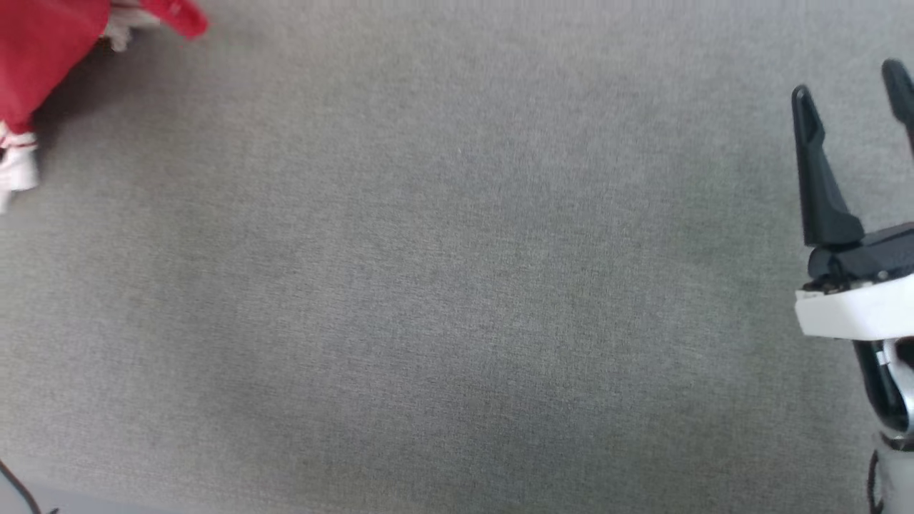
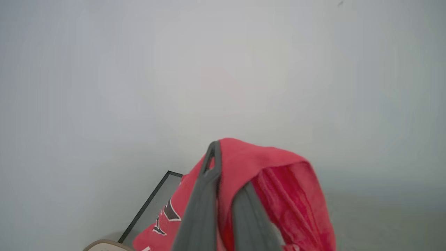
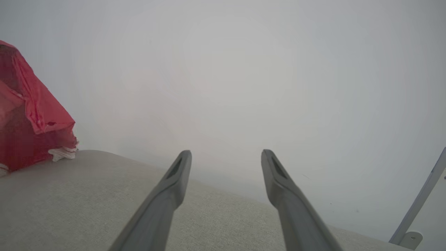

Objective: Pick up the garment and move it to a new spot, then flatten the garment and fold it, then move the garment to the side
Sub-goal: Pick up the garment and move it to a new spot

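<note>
The garment is a red jersey with white striped trim; a part of it hangs at the head view's top left corner, above the grey cloth-covered table. In the left wrist view my left gripper is shut on the garment, whose red fabric drapes over both fingers, black white-outlined lettering showing lower left. The right wrist view shows the garment hanging at the far left, its lower end touching the table. My right gripper stands open and empty at the table's right side, far from the garment; its fingers spread wide.
A pale wall fills the background of both wrist views. A dark-framed panel and a beige rim lie to the left of the garment. A light metal strut with a round foot stands at the right. A dark cable crosses the bottom left corner.
</note>
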### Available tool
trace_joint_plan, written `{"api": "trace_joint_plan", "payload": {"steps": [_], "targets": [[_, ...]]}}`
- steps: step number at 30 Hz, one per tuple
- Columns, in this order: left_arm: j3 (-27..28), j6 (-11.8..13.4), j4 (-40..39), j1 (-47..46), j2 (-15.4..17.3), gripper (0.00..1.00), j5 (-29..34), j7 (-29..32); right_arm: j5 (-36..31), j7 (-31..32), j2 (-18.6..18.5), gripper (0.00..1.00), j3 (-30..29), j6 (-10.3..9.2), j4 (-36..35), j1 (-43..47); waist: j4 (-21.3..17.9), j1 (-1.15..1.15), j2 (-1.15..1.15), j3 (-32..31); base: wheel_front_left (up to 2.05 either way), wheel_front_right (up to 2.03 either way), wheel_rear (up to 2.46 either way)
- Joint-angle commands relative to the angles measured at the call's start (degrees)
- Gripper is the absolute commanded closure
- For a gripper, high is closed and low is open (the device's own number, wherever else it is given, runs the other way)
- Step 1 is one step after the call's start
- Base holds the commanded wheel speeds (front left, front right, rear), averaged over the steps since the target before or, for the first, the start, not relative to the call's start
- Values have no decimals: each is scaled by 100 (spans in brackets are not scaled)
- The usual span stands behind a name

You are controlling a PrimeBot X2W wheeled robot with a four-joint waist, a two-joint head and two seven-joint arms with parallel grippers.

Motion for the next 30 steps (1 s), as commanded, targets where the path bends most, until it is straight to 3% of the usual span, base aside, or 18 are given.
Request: {"api": "trace_joint_plan", "payload": {"steps": [1,9,20,30], "targets": [[-57,-71,-94,-122,49,100,51,-58,-20,-88,70,0,-14,-4,53,86,4,0,0,-206,0,0,0],[-316,-307,-525,-268,53,100,69,-204,-62,-304,295,0,-203,-4,203,313,-27,0,0,-613,0,0,0],[-879,-401,-1285,-62,-128,100,-157,93,-115,-437,537,0,-547,-4,251,609,-243,0,0,-958,0,0,0],[-1971,-400,-3119,363,-66,100,-1036,1191,-135,-621,763,0,-1017,-3,285,800,-907,0,0,-1058,0,0,0]]}}
